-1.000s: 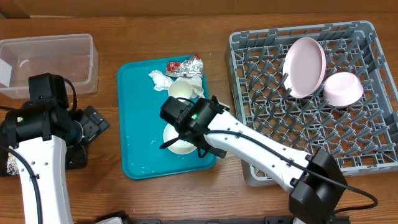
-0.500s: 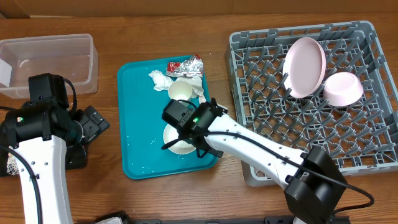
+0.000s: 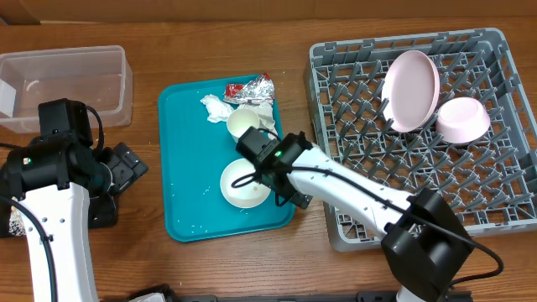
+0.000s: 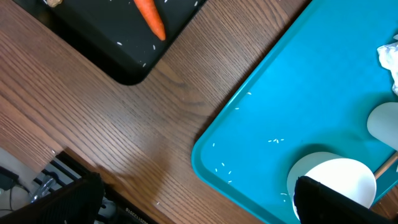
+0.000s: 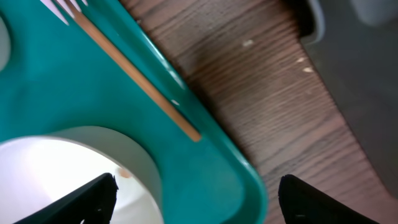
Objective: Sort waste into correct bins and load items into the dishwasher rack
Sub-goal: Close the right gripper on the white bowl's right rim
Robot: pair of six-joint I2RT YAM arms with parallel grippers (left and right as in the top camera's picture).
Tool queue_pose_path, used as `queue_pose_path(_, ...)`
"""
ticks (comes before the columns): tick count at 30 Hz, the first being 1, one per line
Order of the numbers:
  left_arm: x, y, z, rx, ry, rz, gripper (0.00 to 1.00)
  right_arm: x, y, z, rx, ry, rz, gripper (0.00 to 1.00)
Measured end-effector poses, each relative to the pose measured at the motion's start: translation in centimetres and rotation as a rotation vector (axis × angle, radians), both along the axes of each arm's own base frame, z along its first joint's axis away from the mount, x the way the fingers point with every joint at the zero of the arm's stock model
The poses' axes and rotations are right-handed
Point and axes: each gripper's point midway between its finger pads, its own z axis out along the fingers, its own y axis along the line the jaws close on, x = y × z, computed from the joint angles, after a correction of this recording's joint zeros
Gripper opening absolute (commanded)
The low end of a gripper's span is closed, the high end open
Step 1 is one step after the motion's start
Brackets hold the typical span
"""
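On the teal tray (image 3: 189, 168) lie a white bowl (image 3: 243, 184), a white cup (image 3: 242, 122), crumpled napkins (image 3: 216, 107) and a foil wrapper (image 3: 252, 88). My right gripper (image 3: 287, 180) hangs open over the tray's right edge; in the right wrist view its jaws (image 5: 199, 202) straddle the bowl's rim (image 5: 68, 168) and the tray edge (image 5: 239, 171), with the yellow-handled fork (image 5: 134, 74) lying just ahead. A pale plate (image 3: 411, 90) and another bowl (image 3: 463, 119) stand in the grey rack (image 3: 419, 193). My left gripper (image 4: 196, 205) is open over bare wood, near the black tray (image 4: 112, 37) holding a carrot (image 4: 149, 17).
The clear tub (image 3: 63, 80) stands at the back left. The rack's near corner (image 5: 348, 18) sits close beside the teal tray, a strip of wooden table (image 5: 280, 93) between them. The left arm (image 3: 59, 168) covers most of the black tray from above.
The right gripper has slid right, off the middle of the bowl to the tray's right edge, leaving the bowl uncovered. The left arm has stayed put.
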Motion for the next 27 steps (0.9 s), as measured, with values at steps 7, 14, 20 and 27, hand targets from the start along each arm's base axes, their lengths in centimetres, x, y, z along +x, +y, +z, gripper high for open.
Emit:
queue_pose_path(7,0.0,0.0,0.0,0.000,0.000,0.000,1.00,0.8,1.2,-1.0,0.115,0.023,0.010,0.84)
queue_pose_path(14,0.0,0.0,0.0,0.000,0.000,0.000,1.00,-0.8,1.2,-2.4,0.137,0.085,0.026,0.78)
queue_pose_path(20,0.0,0.0,0.0,0.000,0.000,0.000,1.00,-1.5,1.1,-2.9,0.143,0.113,0.046,0.71)
queue_pose_path(27,0.0,0.0,0.0,0.000,0.000,0.000,1.00,-1.7,2.0,-2.8,0.156,0.102,0.076,0.69)
